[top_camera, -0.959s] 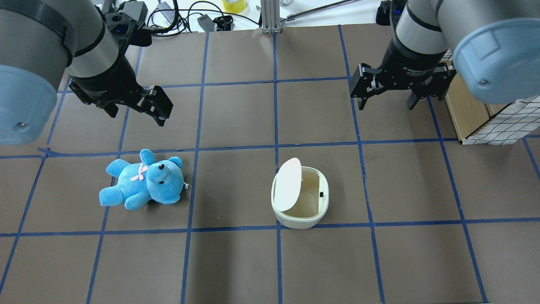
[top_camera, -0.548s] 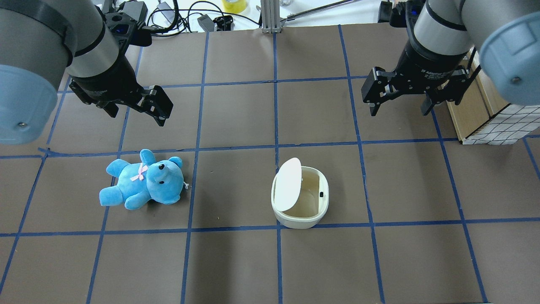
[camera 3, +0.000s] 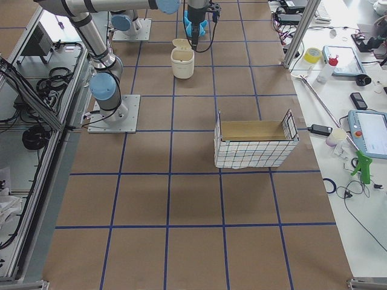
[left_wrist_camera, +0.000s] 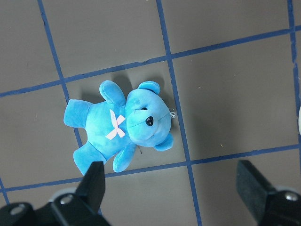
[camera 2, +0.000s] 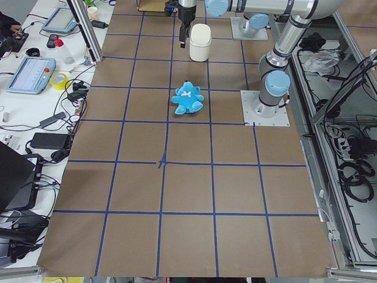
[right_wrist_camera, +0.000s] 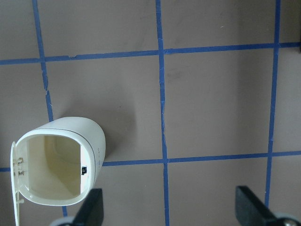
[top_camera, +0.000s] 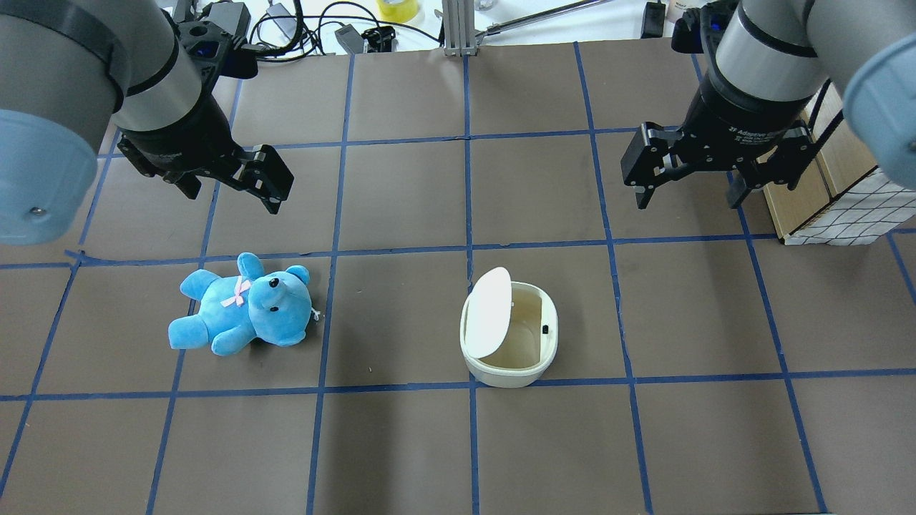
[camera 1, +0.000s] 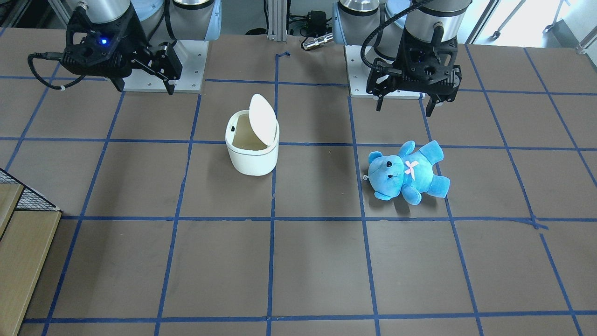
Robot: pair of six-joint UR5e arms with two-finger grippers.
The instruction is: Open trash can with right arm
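The white trash can (top_camera: 509, 361) stands right of the table's centre with its lid (top_camera: 489, 313) flipped up and its beige inside showing. It also shows in the front view (camera 1: 252, 158) and the right wrist view (right_wrist_camera: 70, 141). My right gripper (top_camera: 688, 202) is open and empty, raised, well behind and to the right of the can; it shows with a blue light in the front view (camera 1: 144, 86). My left gripper (top_camera: 232, 197) is open and empty, hovering behind the blue teddy bear (top_camera: 243, 307), which lies on the table.
A wire-mesh basket with a wooden box (top_camera: 823, 193) stands on the right part of the table, close beside the right gripper. Cables and gear (top_camera: 300, 28) lie beyond the back edge. The brown table has a blue tape grid.
My right gripper has moved to the right and slightly down the overhead view, farther from the can, staying open. The can, its raised lid, the bear and the left arm have not moved.
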